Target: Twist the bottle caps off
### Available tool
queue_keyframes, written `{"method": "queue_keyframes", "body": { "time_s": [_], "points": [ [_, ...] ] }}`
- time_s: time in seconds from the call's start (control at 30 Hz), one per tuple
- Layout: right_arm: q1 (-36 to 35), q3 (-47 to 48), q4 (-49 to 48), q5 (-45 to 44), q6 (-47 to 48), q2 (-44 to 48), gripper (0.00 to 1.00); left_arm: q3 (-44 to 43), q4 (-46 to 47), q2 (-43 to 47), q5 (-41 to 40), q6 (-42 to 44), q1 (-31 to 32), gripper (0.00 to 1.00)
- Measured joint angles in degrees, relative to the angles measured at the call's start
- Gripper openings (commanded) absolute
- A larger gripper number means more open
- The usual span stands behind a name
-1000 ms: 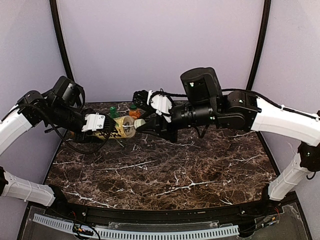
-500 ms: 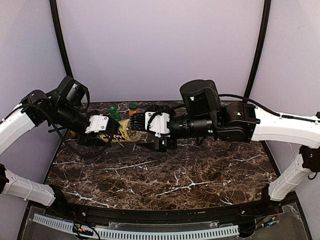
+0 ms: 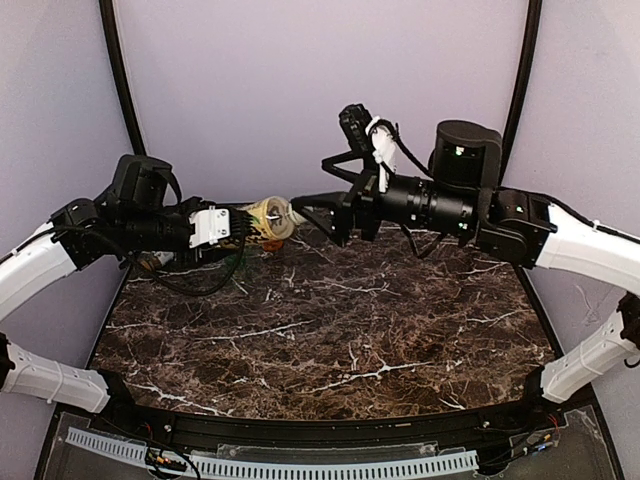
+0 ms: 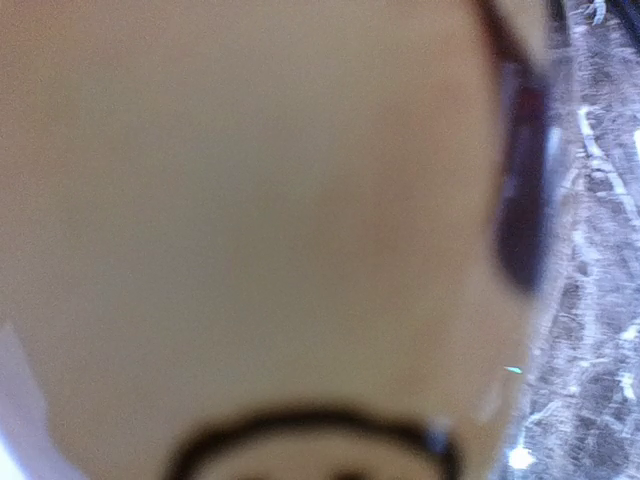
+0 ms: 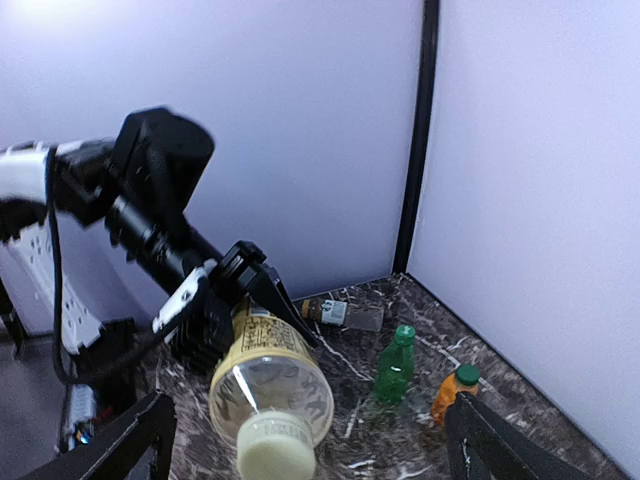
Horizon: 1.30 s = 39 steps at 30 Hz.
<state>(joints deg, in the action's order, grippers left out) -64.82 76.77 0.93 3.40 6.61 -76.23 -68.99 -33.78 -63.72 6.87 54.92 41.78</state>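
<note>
My left gripper (image 3: pixel 235 225) is shut on the pale yellow bottle (image 3: pixel 265 220) and holds it level above the table, its pale cap (image 3: pixel 298 213) pointing right. The bottle's blurred body (image 4: pixel 260 200) fills the left wrist view, hiding the fingers there. My right gripper (image 3: pixel 312 195) faces the cap with its jaws wide open. In the right wrist view the cap (image 5: pixel 272 447) shows on the bottle (image 5: pixel 268 375), well apart from both fingers of the gripper (image 5: pixel 310 425). A green bottle (image 5: pixel 395 362) and an orange bottle (image 5: pixel 450 392) stand in the back corner. A clear brown-labelled bottle (image 5: pixel 340 313) lies on its side.
The dark marble table (image 3: pixel 330 340) is walled by pale purple panels (image 3: pixel 320 90) at the back and both sides. Black corner posts (image 5: pixel 418 130) stand in the rear corners. Cables hang under my left arm (image 3: pixel 60 250).
My right gripper has let go of the cap, opened wide and drawn back up and to the right. My left gripper has lifted the yellow bottle higher.
</note>
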Motion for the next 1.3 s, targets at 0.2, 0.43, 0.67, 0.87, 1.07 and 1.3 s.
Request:
{"method": "queue_keyframes", "body": {
  "time_s": [0.2,0.43,0.67,0.87,1.07,1.3],
  "points": [
    [2.73,7.65,2.21,-5.18,-25.81,-6.16,0.8,9.42,20.87,1.31,-15.26,5.6,0.02,0.22],
    [3.28,9.64,2.34,-6.23,-37.22,-8.22,0.7,11.13,32.65,1.29,-23.37,11.13,0.13,0.22],
    [5.11,9.6,0.94,-3.98,-42.75,-9.81,0.51,12.28,35.39,1.33,-24.87,13.05,0.24,0.22],
    [5.84,9.57,-0.92,-2.75,-44.13,-11.26,0.53,12.28,35.52,1.53,-24.92,13.46,0.31,0.22],
    [5.99,9.07,-0.9,-2.8,-45.05,-11.98,0.33,12.28,35.52,1.55,-24.92,13.46,0.31,0.22],
    [6.12,8.81,-1.55,-1.66,-45.53,-11.98,0.08,12.28,35.41,1.62,-24.92,13.64,0.31,0.21]
  ]
}}
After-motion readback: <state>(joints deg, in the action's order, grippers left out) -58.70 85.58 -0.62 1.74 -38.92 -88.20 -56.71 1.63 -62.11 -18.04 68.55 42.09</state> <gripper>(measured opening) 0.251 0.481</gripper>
